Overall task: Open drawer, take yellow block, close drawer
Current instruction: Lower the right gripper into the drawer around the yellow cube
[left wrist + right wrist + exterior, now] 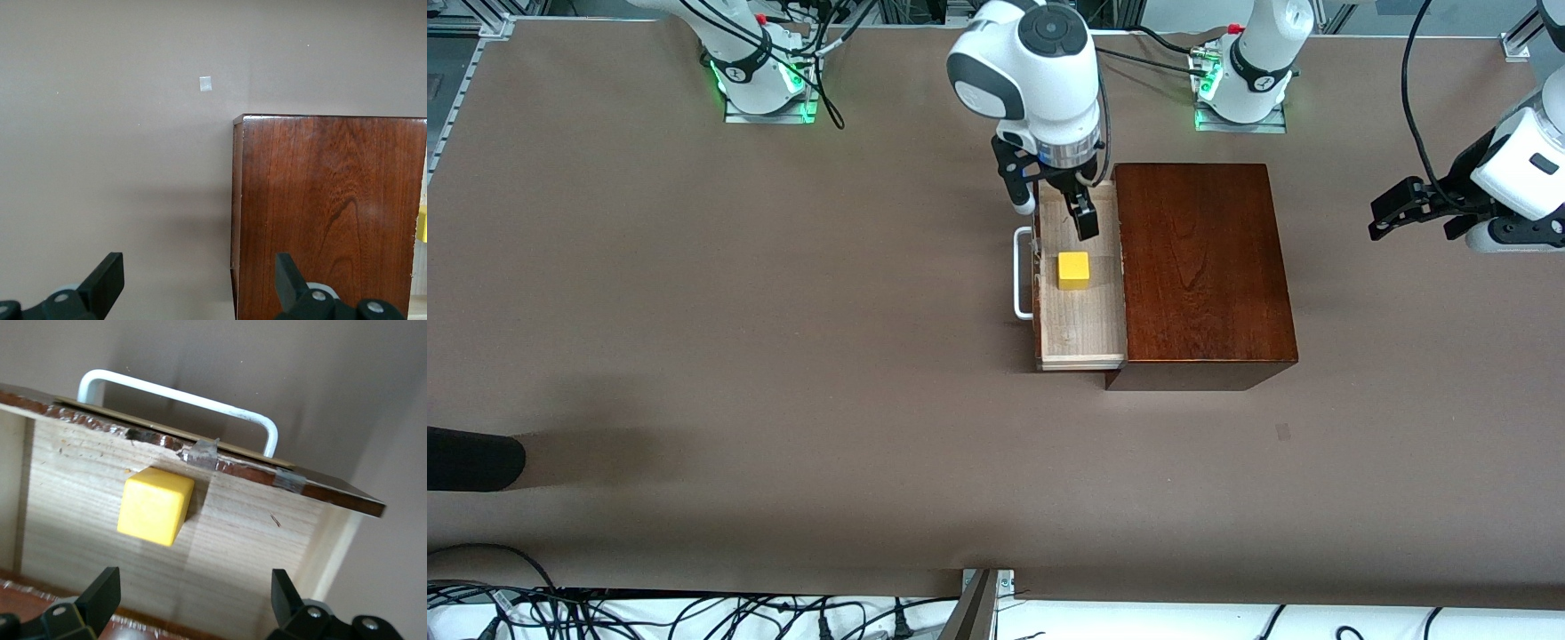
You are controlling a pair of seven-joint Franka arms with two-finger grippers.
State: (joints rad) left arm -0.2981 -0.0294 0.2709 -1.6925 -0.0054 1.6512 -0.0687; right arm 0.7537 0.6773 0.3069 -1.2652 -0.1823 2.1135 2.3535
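A brown bench (694,311) carries a glossy dark wooden box (1200,267). Its drawer (1080,329) is pulled out toward the right arm's end of the bench, showing a pale wood floor and a white bar handle (1021,272) on its front.

The yellow block (1074,269) sits on the drawer floor, near the drawer front and apart from the box. In the right wrist view the block (155,506) lies between the lines of the two fingers, slightly ahead of them and closer to one finger than the other.

The right gripper (1054,209) hangs over the open drawer, well above the block and off to its side nearer the robots' bases. Its jaws are spread wide and hold nothing.

The left gripper (1400,209) waits in the air off the left arm's end of the box, its jaws open and empty too.

The opening step looks finished; the step in hand appears to be taking the block. The next move likely calls for the right gripper to shift until the block is centred under the jaws, descend without catching the drawer front or side wall, then close on two opposite faces. Closing the drawer remains.
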